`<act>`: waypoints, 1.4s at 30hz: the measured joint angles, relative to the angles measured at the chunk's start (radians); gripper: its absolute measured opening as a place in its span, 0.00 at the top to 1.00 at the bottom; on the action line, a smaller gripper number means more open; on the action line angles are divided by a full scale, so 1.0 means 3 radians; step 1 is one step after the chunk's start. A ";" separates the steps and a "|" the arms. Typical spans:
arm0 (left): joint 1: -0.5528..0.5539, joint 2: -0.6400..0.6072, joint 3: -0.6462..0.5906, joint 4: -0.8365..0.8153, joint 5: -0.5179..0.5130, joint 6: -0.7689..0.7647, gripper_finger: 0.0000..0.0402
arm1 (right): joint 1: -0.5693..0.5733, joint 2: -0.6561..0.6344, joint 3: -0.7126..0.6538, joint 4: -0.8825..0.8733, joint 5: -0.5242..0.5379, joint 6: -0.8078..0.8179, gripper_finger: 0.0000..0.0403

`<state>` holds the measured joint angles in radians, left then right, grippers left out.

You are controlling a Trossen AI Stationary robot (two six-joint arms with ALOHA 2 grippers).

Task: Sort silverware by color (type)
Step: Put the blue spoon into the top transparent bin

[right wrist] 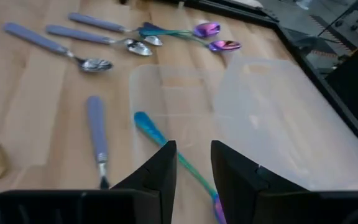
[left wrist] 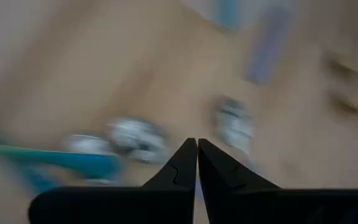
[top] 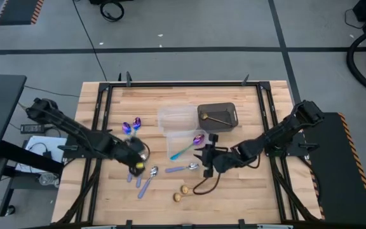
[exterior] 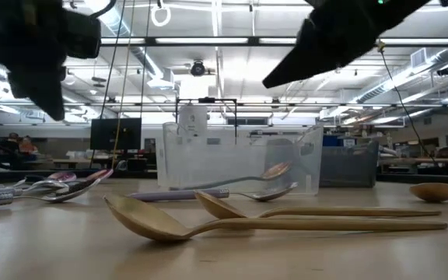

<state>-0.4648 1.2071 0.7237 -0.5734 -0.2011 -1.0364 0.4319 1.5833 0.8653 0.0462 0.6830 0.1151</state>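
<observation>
My left gripper (top: pixel 137 154) hangs shut and holds nothing, over silver spoons with pale blue handles (top: pixel 146 179) at the table's left middle. My right gripper (right wrist: pixel 194 155) is open above a purple spoon with a teal handle (right wrist: pixel 149 129). Its fingers stand on either side of that handle, and I see no touch. This spoon (top: pixel 184 150) lies slanted in the nearer clear tub (top: pixel 184 137). Two more purple spoons (top: pixel 132 125) lie farther left. Two gold spoons (top: pixel 183 193) rest flat near the front edge. One gold spoon (top: pixel 216 118) sits in the dark tub (top: pixel 232 109).
A second clear tub (top: pixel 176 116) stands behind the first, next to the dark tub. Another blue-handled silver spoon (top: pixel 184 168) lies just in front of my right gripper. A black cable (top: pixel 207 184) loops on the table below the right arm. Black frame rails edge the table.
</observation>
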 joint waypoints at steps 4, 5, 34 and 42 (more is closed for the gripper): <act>-0.0220 0.0290 0.0001 0.0492 0.0348 -0.0173 0.94 | 0.0025 0.0001 -0.0002 0.0019 -0.0219 0.0092 0.73; -0.0270 0.0363 0.0001 0.0549 0.0370 -0.0272 0.94 | 0.0022 0.0001 -0.0002 0.0018 -0.0310 0.0042 0.73; -0.0594 0.2151 0.1570 -0.0639 0.0185 -0.1784 0.65 | 0.0375 0.0001 -0.0414 -0.0028 -0.0173 -0.0543 0.73; -0.0594 0.2152 0.1570 -0.0733 0.0219 -0.1971 0.64 | 0.0533 0.0001 -0.0414 -0.0161 -0.0173 -0.0559 0.73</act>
<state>-0.6430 1.8526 1.1946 -0.7933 -0.1355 -1.6277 0.5919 1.5837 0.7410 -0.0021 0.6312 -0.0525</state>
